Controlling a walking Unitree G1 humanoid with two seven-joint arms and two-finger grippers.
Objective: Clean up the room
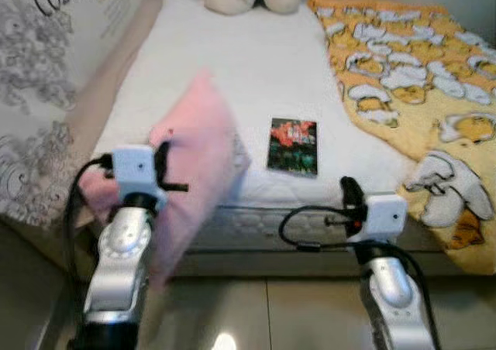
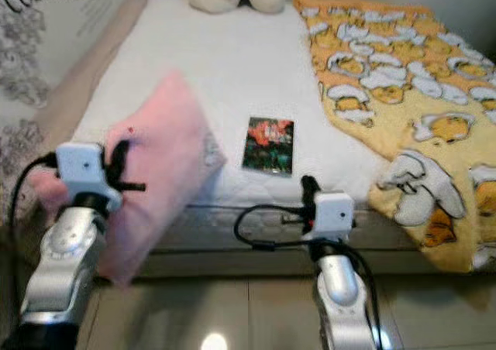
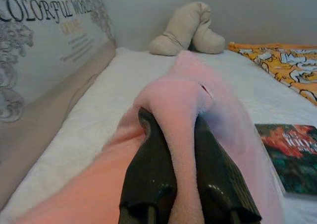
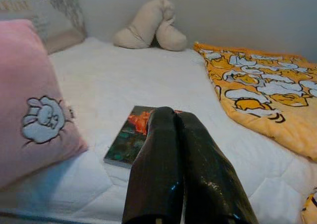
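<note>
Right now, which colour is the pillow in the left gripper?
Pink pillow; clearest in the right eye view.

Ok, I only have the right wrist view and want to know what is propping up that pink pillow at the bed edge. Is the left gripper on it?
Observer: Yes. The left gripper is shut on the pink pillow, with a fold of fabric pinched between its fingers.
Operator: Is the pillow fully on the bed?
Observer: No. Its lower part hangs past the front edge of the mattress, toward the floor.
Operator: Where does my right arm sit from above?
Observer: The right gripper is at the mattress's front edge, between the book and the yellow blanket.
</note>
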